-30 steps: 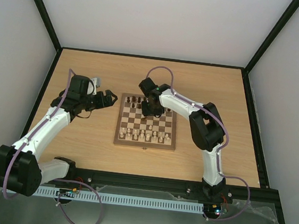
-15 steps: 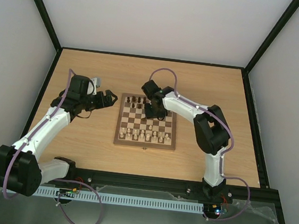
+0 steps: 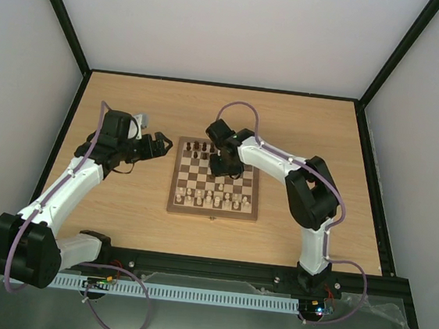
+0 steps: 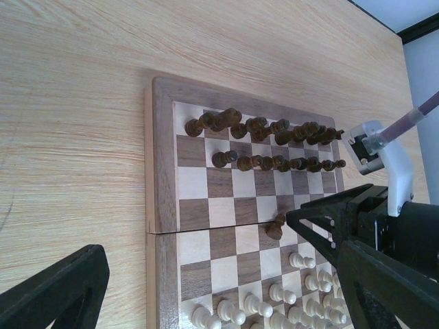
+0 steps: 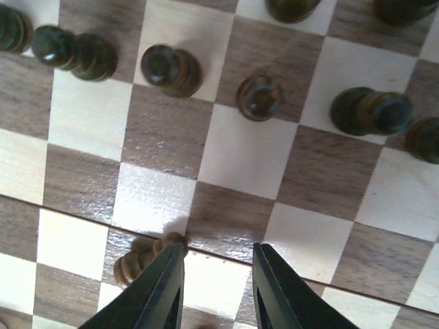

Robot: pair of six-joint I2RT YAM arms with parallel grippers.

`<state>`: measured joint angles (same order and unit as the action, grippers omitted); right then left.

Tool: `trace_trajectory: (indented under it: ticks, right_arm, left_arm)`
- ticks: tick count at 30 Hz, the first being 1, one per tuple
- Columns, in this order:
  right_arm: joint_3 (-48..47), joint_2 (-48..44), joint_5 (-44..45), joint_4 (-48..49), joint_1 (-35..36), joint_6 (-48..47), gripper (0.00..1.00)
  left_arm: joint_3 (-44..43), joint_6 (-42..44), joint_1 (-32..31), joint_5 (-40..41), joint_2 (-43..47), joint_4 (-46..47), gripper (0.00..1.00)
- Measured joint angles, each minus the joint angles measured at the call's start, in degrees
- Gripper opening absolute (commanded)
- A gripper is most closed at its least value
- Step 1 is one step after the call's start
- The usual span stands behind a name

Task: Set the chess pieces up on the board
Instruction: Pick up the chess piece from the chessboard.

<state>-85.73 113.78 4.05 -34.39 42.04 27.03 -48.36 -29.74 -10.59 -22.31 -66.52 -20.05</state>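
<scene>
Left claw [image 3: 157,145] spread wide, arm outstretched; right claw [image 5: 218,255] narrowly parted, pointing straight down.

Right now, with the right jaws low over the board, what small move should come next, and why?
Probably slide the right jaws toward the fallen dark piece. It lies just outside one finger, and only bare board shows between the jaws, so closing here would grasp nothing.

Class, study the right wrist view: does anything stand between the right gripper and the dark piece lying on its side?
Nothing visible does. The fallen dark piece lies on the board just beside the right gripper, outside the jaws rather than between them; no other chessman stands in the way.
</scene>
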Motion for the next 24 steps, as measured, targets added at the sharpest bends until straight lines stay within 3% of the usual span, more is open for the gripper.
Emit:
trace_trajectory:
  ticks: [9,24]
  right_arm:
    - [0.8,0.0,-0.1,-0.3,0.8,0.0,0.21]
    - [0.9,0.5,0.0,-0.3,0.8,0.0,0.22]
  left_arm:
    - [0.0,0.0,0.0,0.0,0.0,0.0,0.93]
    - [0.0,0.0,0.0,0.0,0.0,0.0,0.93]
